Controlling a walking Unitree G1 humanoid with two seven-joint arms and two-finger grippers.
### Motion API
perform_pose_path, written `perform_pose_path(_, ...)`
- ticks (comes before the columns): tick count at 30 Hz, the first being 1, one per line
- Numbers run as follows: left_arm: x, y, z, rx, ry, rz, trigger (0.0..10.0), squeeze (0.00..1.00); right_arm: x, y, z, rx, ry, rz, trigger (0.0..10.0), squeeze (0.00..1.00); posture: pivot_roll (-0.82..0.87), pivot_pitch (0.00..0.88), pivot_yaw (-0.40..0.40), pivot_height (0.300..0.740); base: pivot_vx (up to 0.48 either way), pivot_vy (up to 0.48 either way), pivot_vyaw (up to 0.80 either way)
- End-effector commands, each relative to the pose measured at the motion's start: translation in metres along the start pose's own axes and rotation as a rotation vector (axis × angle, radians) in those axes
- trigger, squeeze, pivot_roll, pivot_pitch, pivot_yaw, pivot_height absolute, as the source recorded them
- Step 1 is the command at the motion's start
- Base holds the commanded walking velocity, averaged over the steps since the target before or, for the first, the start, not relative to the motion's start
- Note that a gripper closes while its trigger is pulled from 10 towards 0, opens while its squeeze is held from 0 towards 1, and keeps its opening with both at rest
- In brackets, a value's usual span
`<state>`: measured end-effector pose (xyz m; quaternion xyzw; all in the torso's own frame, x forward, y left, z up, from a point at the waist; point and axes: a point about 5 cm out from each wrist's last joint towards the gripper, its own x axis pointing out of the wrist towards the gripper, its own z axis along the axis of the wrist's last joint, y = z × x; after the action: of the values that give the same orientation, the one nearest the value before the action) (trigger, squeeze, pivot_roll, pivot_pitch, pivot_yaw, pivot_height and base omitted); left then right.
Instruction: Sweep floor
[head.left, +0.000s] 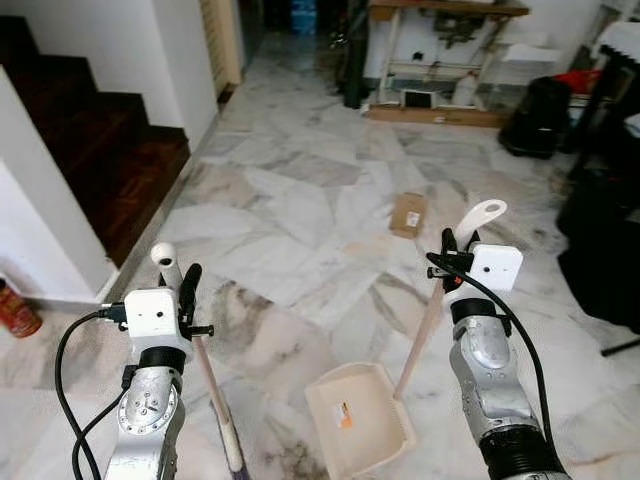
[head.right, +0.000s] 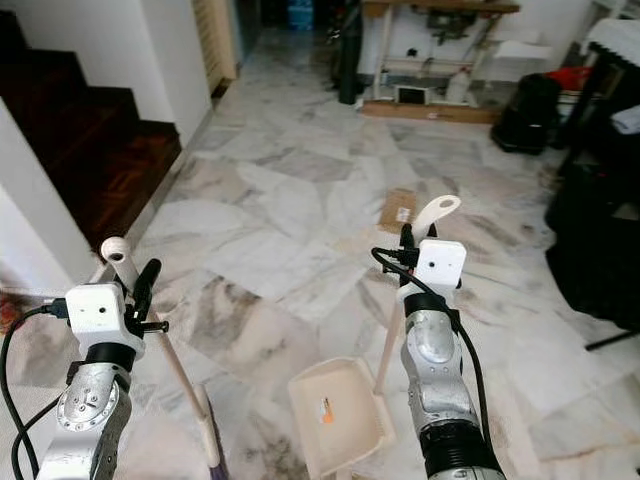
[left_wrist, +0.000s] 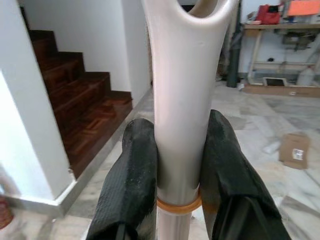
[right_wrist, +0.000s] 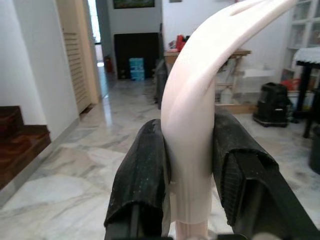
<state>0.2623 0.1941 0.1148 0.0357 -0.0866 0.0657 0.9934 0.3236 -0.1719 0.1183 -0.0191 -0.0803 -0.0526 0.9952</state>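
From my head views, my left hand (head.left: 178, 283) pinches the broom handle (head.left: 212, 388) and my right hand (head.left: 452, 250) the dustpan (head.left: 358, 416) handle above marble floor (head.left: 300, 200); both wrist views show fingers (left_wrist: 132, 185) clamped on them.

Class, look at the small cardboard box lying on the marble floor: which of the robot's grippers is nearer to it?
Right. The right gripper, gripping the dustpan handle, is held well above the cardboard box, on the near side of it; the left gripper, on the broom handle, is farther away.

Glossy veined marble floor (head.left: 300, 200); dark polished wood stairs (head.left: 110, 150). Smooth cream plastic dustpan (head.left: 360, 415) and broom handle (left_wrist: 182, 100), matt brown cardboard box (head.left: 409, 214). Left claw (left_wrist: 182, 165) and right claw (right_wrist: 192, 165) have matt black, finely grainy fingers (left_wrist: 135, 175).
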Motion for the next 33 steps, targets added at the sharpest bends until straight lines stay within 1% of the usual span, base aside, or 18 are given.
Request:
perform_pose_path(1, 0.0016, -0.0004, 0.0087, 0.007, -0.033, 0.001, 10.0, 0.0, 0.0043, 0.0017, 0.014, 0.002, -0.056, 0.007, 10.0, 0.0, -0.05, 0.005, -0.03, 0.74, 0.386, 0.0, 0.0)
perform_pose_path(6, 0.001, -0.0013, 0.008, 0.006, -0.03, 0.0, 10.0, 0.0, 0.0038, 0.0007, 0.0139, 0.0, -0.053, 0.008, 10.0, 0.0, -0.05, 0.003, -0.032, 0.74, 0.385, 0.0, 0.0)
perform_pose_path(18, -0.0004, -0.0001, 0.0069, 0.01, -0.026, -0.001, 10.0, 0.0, 0.0036, 0.0054, 0.0133, 0.011, -0.049, 0.022, 10.0, 0.0, -0.04, 0.0, -0.032, 0.74, 0.386, 0.0, 0.0)
perform_pose_path(26, -0.0049, 0.0023, 0.0036, 0.015, -0.015, -0.002, 10.0, 0.0, -0.0007, 0.0046, 0.012, 0.002, -0.055, 0.018, 10.0, 0.0, -0.03, 0.0, -0.033, 0.74, 0.384, 0.0, 0.0)
perform_pose_path(33, -0.0039, 0.0016, 0.0032, 0.02, -0.014, -0.018, 10.0, 0.0, -0.0041, 0.0049, 0.0092, 0.01, -0.047, 0.021, 10.0, 0.0, -0.02, 0.0, -0.032, 0.74, 0.38, 0.0, 0.0)
